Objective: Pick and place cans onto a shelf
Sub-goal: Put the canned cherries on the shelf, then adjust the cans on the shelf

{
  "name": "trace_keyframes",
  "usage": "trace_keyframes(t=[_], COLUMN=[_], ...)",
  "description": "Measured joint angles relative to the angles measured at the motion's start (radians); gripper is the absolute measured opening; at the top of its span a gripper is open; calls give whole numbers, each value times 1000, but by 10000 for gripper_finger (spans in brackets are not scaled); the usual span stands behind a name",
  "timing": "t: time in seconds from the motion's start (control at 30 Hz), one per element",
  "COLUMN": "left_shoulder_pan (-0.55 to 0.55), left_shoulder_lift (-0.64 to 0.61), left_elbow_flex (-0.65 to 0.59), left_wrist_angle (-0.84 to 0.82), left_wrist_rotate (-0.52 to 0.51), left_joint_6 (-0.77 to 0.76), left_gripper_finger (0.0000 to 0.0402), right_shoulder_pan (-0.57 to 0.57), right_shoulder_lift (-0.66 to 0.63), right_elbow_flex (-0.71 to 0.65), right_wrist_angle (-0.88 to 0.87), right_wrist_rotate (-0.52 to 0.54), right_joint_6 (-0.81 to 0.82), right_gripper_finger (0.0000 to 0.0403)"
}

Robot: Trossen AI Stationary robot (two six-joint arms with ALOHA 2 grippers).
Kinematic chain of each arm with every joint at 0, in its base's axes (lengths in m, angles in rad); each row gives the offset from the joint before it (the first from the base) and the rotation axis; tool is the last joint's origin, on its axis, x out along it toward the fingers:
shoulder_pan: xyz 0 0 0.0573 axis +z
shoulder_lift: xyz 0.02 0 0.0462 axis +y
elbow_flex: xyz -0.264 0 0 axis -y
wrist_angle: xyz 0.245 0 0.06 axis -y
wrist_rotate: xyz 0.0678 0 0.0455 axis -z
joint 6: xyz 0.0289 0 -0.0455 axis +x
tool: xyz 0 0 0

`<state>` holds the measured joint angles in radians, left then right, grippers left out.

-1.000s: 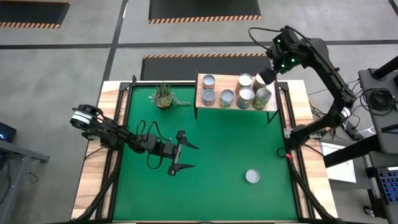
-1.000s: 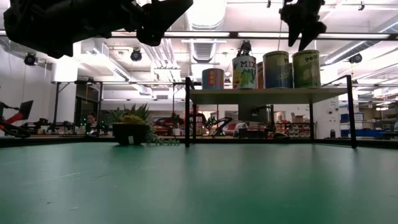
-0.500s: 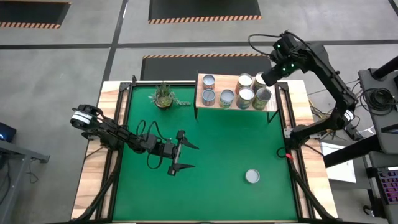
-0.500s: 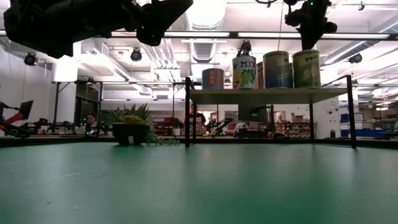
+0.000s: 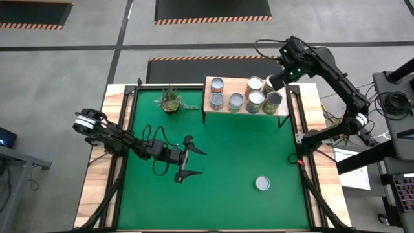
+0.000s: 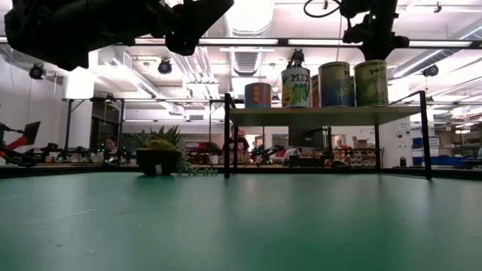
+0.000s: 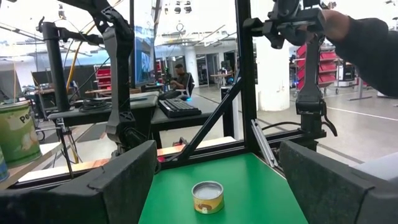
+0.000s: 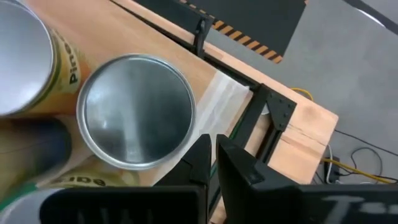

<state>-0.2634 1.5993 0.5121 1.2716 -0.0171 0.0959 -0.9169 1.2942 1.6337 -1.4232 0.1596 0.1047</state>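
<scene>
The shelf [image 5: 226, 90] stands at the table's far right on thin black legs and carries several cans, among them one [image 5: 217, 84] at its left end and a green-labelled one [image 6: 371, 83] at its right end. One more can [image 5: 262, 183] stands alone on the green mat at the near right; it also shows as a can [image 7: 208, 196] ahead of my left gripper. My right gripper [image 5: 275, 82] hangs shut just above the shelf's right end, its fingers [image 8: 213, 146] beside a can's silver top [image 8: 137, 112]. My left gripper [image 5: 202, 163] waits open over the middle of the mat.
A small potted plant [image 5: 170, 100] stands on the mat left of the shelf. The table's wooden rim [image 5: 97, 168] and black frame posts [image 7: 245, 74] border the mat. Open mat lies between the lone can and the shelf.
My right gripper has shut its fingers above the cans at the shelf's right end with nothing between them, and has shifted only slightly there. The cans have kept their places.
</scene>
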Motion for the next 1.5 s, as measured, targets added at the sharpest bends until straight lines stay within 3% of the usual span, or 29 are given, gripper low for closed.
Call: trace_keyframes(t=[0.5, 1.1, 1.5], left_shoulder_pan=[0, 3, 3], left_shoulder_lift=[0, 0, 0], left_elbow_flex=[0, 0, 0], left_wrist_angle=[0, 3, 9], left_wrist_rotate=[0, 0, -1], left_joint_6=[0, 0, 0], left_gripper_finger=[320, 320, 320], right_shoulder_pan=[0, 0, 7], right_shoulder_lift=[28, 33, -7], right_elbow_flex=[-81, -77, -45], right_wrist_angle=[57, 64, -148], right_wrist_rotate=[-1, -3, -3], right_joint_6=[4, -25, 66], right_gripper_finger=[13, 13, 13])
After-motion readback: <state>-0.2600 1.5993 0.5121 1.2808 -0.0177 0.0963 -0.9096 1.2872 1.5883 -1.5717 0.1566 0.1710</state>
